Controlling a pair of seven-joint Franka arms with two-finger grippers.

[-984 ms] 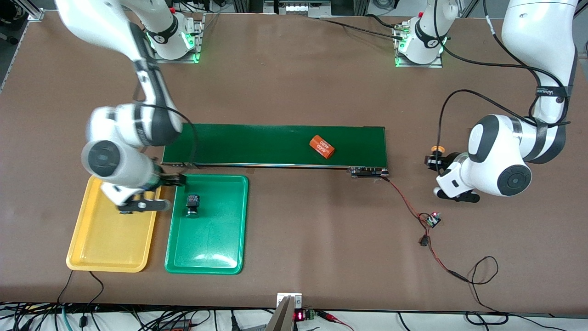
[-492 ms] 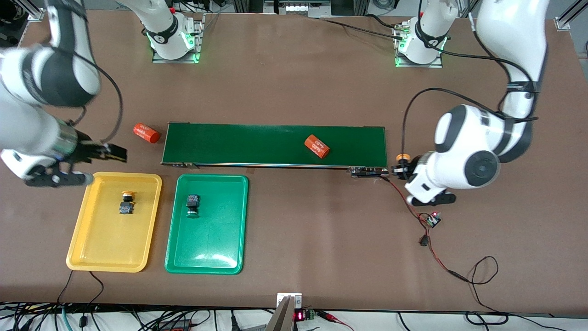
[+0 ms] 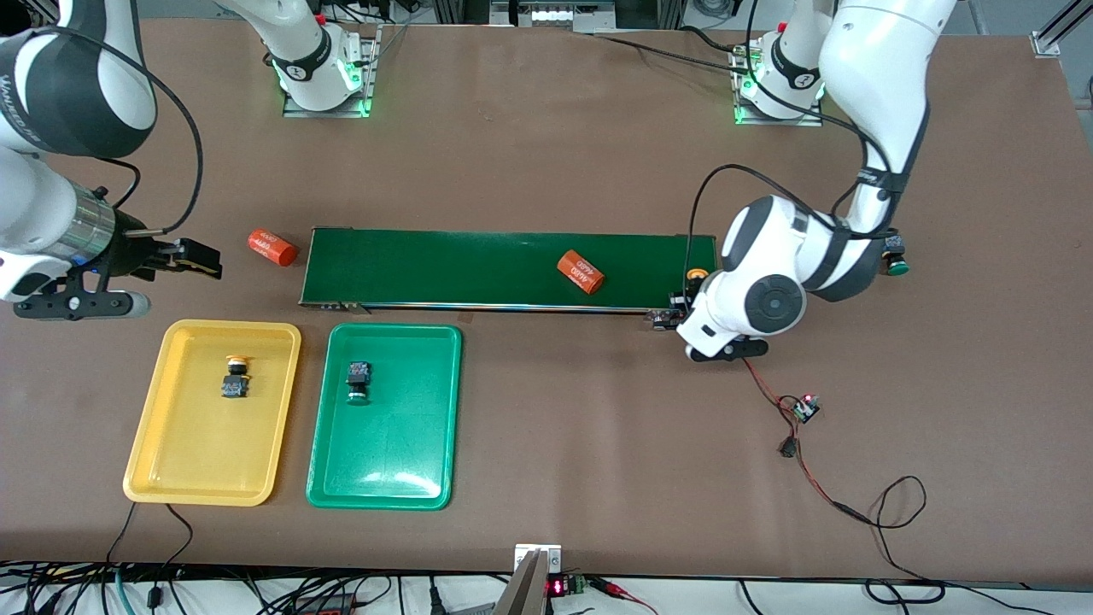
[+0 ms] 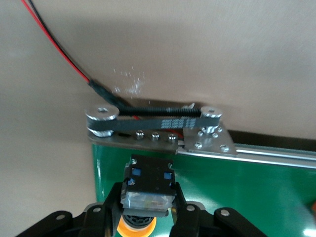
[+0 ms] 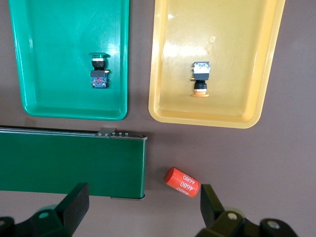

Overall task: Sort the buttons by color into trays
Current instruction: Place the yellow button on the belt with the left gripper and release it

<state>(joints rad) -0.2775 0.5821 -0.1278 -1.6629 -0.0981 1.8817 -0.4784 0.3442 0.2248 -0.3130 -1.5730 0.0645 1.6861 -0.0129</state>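
Observation:
My left gripper (image 3: 688, 290) is shut on a yellow-capped button (image 3: 697, 275) over the conveyor belt's end nearest the left arm. In the left wrist view the button's black body (image 4: 148, 190) sits between the fingers. My right gripper (image 3: 201, 260) is open and empty, above the table beside the yellow tray (image 3: 205, 453). That tray holds a yellow button (image 3: 235, 377); the green tray (image 3: 384, 461) holds a green button (image 3: 358, 382). Another green button (image 3: 895, 266) lies on the table by the left arm's elbow. The right wrist view shows both trays (image 5: 49, 94) (image 5: 232, 49) and their buttons (image 5: 98, 72) (image 5: 200, 79).
The long dark-green conveyor belt (image 3: 478, 269) carries an orange cylinder (image 3: 581, 272). A second orange cylinder (image 3: 272, 247) lies off the belt's end near the right gripper. Red and black wires with a small board (image 3: 804, 408) trail from the belt's motor end.
The right gripper left a yellow button in the yellow tray and withdrew toward its end of the table. The left gripper carried its yellow button to the belt's end, uncovering a green button.

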